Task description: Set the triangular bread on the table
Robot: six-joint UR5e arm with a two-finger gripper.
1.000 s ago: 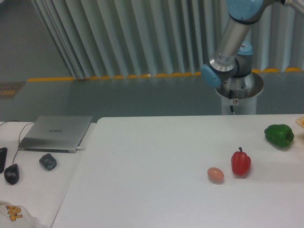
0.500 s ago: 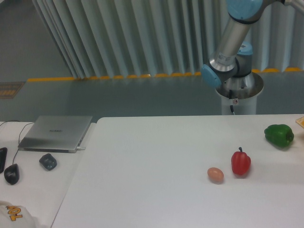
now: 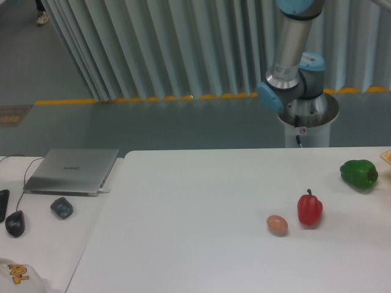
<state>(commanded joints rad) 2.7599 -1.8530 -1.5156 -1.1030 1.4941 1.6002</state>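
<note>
Where table [image 3: 201, 244] meets right edge, orange sliver [image 3: 387, 156], orientation unreadable.

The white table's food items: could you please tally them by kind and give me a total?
Peppers: 2, a red pepper and a green pepper
Eggs: 1, a brown egg
Bread: 1, only an orange sliver at the table's right edge, cut off by the frame
Total: 4

A sliver of orange bread [image 3: 387, 157] touches the white table's [image 3: 201, 238] right edge.
</note>
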